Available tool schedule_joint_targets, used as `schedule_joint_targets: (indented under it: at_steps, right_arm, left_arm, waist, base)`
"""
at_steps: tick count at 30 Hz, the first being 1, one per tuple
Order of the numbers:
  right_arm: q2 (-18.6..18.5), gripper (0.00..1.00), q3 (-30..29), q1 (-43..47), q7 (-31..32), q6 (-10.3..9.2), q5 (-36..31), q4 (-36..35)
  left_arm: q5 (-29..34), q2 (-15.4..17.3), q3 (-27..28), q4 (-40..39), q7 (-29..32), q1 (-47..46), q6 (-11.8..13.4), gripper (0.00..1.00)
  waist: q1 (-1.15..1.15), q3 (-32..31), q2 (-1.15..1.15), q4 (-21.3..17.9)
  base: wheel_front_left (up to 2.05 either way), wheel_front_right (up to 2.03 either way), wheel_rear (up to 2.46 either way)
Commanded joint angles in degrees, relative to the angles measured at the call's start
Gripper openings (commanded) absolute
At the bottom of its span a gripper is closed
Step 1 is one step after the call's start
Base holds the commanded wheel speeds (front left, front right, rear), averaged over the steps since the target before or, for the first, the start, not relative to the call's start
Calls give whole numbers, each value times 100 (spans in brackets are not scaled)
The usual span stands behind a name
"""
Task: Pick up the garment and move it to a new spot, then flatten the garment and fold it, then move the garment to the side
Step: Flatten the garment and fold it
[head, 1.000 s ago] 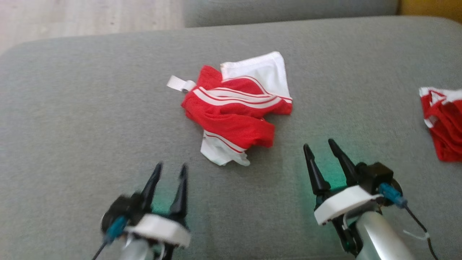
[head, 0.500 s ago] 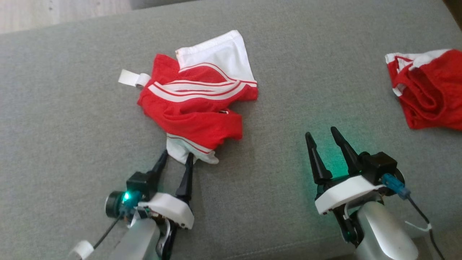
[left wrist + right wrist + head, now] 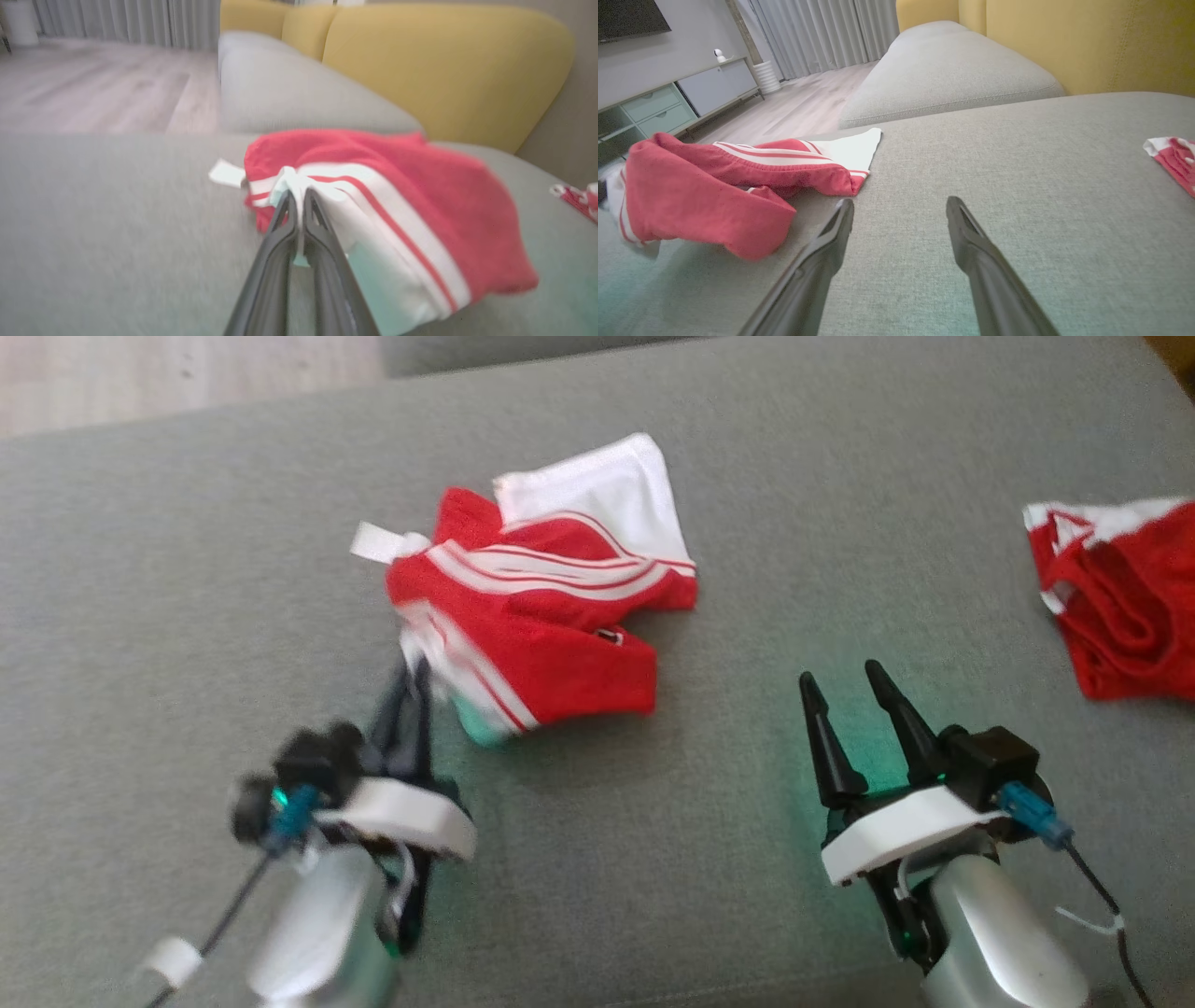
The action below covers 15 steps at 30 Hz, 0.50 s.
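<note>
A crumpled red garment (image 3: 551, 616) with white stripes and white panels lies in the middle of the grey sofa cushion (image 3: 187, 569). My left gripper (image 3: 411, 677) is shut on the garment's near white-striped edge and holds that edge a little off the cushion. The left wrist view shows the garment (image 3: 411, 196) draped right of my pinched left gripper (image 3: 296, 196). To the right of the garment, my right gripper (image 3: 840, 686) hovers open above bare cushion, nothing between its fingers. In the right wrist view the garment (image 3: 714, 205) lies left of that open gripper (image 3: 899, 205).
A second red and white garment (image 3: 1120, 607) lies at the cushion's right edge, also as a corner (image 3: 1174, 158) in the right wrist view. Yellow back cushions (image 3: 444, 60) stand behind the sofa. Wooden floor (image 3: 140, 373) lies beyond the far left edge.
My left gripper has closed on the garment's near white edge and pulled it to the left. The right gripper stays open in place. The camera has shifted.
</note>
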Motion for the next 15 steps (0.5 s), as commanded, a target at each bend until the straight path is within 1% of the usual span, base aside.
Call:
schedule_joint_targets:
  at_steps: [1, 2, 5, 9, 12, 15]
  right_arm:
    - [27, 100, 94, -72, -55, -4, 43, -151]
    - [27, 100, 81, -46, -55, -4, 59, -153]
    - [27, 100, 93, 2, -55, -4, 133, -160]
    - [27, 100, 87, 105, -55, -4, 254, -174]
    - [27, 100, 119, 176, -55, -4, 325, -162]
    - [27, 100, 140, 210, -55, -4, 393, -161]
  left_arm:
    - [105, 122, 242, -302, -30, -225, 2, 0]
    - [232, 213, 329, -529, -30, -299, -43, 0]
    - [625, 679, 482, -1021, -30, -738, -229, 0]
    - [878, 1182, 503, -1328, -30, -1612, -425, 0]
    - [909, 1405, 458, -1313, 41, -2247, -497, 0]
    - [904, 1513, 348, -1306, 238, -2729, -538, 0]
  waist:
    - [0, -196, 0, 180]
    - [0, -260, 0, 232]
    - [0, -429, 0, 351]
    - [0, -599, 0, 482]
    - [0, -690, 0, 522]
    - [0, -757, 0, 519]
  base:
    - [0, 0, 0]
    - [0, 0, 0]
    - [0, 0, 0]
    - [0, 0, 0]
    - [0, 0, 0]
    - [0, 0, 0]
